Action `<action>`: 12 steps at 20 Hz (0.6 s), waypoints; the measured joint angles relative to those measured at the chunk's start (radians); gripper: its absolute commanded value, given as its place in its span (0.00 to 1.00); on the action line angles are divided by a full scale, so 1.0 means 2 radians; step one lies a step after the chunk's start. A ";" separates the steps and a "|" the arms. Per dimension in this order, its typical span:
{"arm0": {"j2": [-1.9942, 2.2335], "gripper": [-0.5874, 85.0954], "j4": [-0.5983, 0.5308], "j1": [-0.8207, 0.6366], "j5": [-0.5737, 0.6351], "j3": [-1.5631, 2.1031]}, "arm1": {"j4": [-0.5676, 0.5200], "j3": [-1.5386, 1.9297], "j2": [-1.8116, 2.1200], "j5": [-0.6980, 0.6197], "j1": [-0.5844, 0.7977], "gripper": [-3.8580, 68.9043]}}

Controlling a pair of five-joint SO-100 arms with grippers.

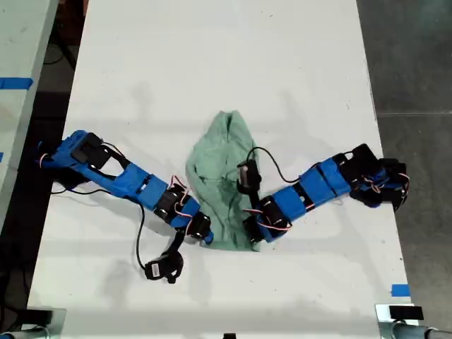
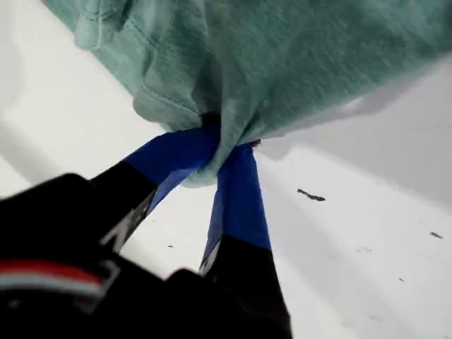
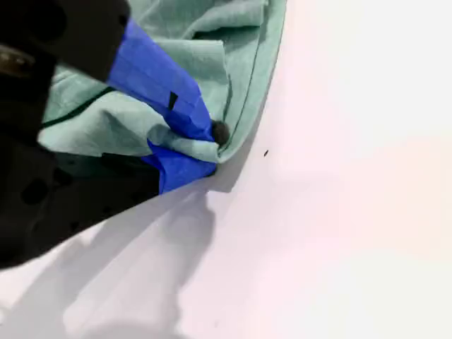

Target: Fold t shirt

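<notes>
Mid-fold on the white tabletop (image 1: pixel 212 70) — the t shirt (image 1: pixel 222 176) lies bunched into a narrow, wrinkled strip between my two arms, already gathered inward but far from a neat rectangle. By my reading the fold is partly made; the hem end has yet to be carried over and the cloth smoothed flat.

My first tool (image 2: pixel 220 145) is clenched on a pinch of the mint cloth, both blue-taped fingers (image 2: pixel 240 198) meeting at a seam, the fabric draping just beyond its tips. My second tool (image 3: pixel 201 145) is likewise clamped on the garment's edge, with the hem wrapped around its lower finger and bare tabletop just past it.

In the exterior view both arms reach low and nearly flat toward the shirt's near end — which arm is first I cannot tell from the wrist views.
</notes>
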 measured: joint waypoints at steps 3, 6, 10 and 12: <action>0.041 0.00 0.022 0.016 0.000 0.001 | -0.003 -0.015 0.015 -0.012 -0.005 0.08; 0.097 0.00 0.072 0.011 0.015 0.001 | -0.003 -0.013 0.089 -0.047 0.017 0.08; 0.158 0.00 0.150 -0.054 0.059 0.001 | 0.021 0.035 0.197 -0.096 0.097 0.08; 0.185 0.00 0.183 -0.099 0.084 0.001 | 0.041 0.055 0.240 -0.123 0.148 0.08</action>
